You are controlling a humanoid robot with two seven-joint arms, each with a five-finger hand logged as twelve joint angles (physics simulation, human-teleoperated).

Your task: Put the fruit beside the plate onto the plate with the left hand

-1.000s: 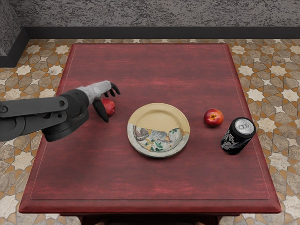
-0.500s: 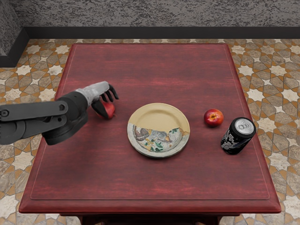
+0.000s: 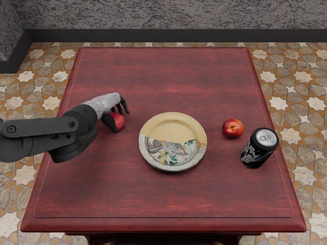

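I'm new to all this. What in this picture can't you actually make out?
Head view, three things:
The red fruit is mostly covered by the left hand; what kind it is, and whether the hand grips it, cannot be told.
The left arm is cut off by the picture's left edge.
The label on the black can is too small and dark to read.

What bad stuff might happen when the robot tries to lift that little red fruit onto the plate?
1. The left robot hand sits over only part of the small round red fruit, so the fruit might slip out and roll across the dark red wooden table.
2. The round yellow patterned plate looks shallow, so a fruit dropped onto it might roll right off.
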